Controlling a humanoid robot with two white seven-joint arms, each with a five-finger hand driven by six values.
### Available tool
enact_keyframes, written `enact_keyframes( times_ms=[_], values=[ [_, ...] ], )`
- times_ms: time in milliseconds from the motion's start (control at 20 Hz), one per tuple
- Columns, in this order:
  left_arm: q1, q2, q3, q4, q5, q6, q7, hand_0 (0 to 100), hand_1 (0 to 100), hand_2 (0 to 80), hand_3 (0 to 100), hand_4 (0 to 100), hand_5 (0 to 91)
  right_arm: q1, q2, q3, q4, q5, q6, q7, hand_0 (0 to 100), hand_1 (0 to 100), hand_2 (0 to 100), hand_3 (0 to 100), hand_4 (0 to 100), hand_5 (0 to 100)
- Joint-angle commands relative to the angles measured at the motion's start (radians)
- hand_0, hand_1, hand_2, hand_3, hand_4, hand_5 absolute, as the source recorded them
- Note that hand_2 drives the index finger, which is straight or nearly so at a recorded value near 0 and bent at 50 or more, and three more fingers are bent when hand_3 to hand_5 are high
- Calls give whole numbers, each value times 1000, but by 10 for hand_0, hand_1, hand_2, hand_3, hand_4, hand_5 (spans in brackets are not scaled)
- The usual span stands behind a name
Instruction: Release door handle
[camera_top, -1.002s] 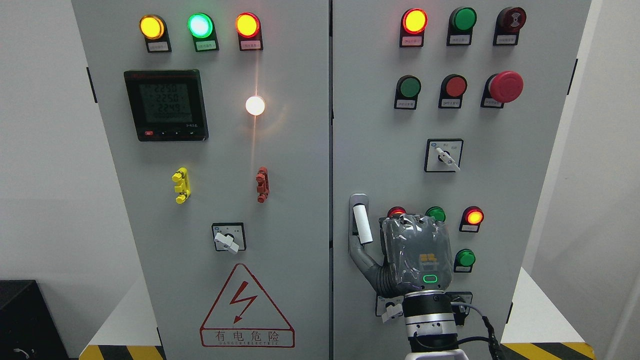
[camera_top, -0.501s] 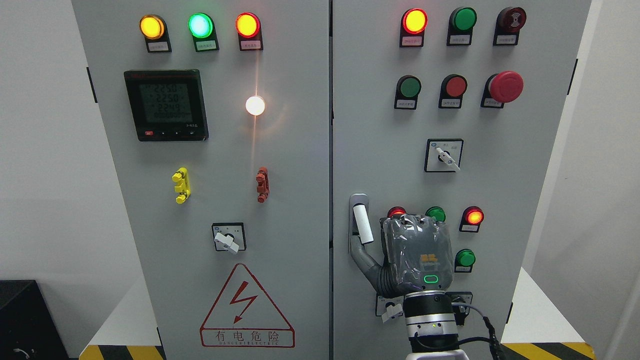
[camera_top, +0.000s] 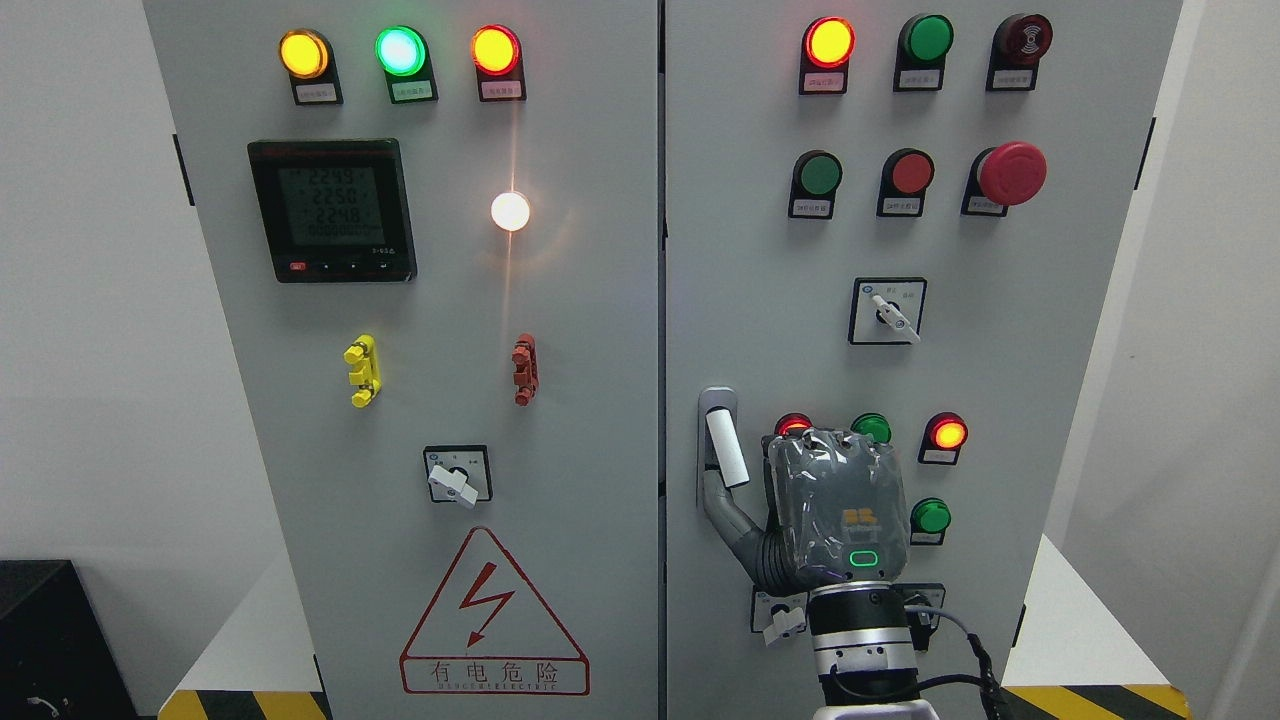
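The right hand rose from the bottom edge, back toward the camera, in front of the right cabinet door; most fingers were hidden behind the palm, so can't tell if open or closed. Its thumb reached up-left toward the door handle, a white bar standing nearly upright, long axis vertical, at the door's left edge; contact unclear. The warning sign on the left door read "有电危险". The meter showed approx. 2249, 2250, 2248. Button labels were too small to read.
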Motion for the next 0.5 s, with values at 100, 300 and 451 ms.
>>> enact_keyframes(
  times_ms=[100,300,451],
  values=[
    [-26,0,0,29,0,0,0,120,556,0,0,0,0,11,-1,-11,-20,0,0,1,434,391,967,1000,1000,1000],
    [-28,0,0,29,0,0,0,120,556,0,0,0,0,11,-1,-13,-20,2,0,1,436,393,966,1000,1000,1000],
    [-26,0,0,29,1,0,0,120,556,0,0,0,0,11,0,-13,-20,0,0,1,437,393,965,1000,1000,1000]
  ],
)
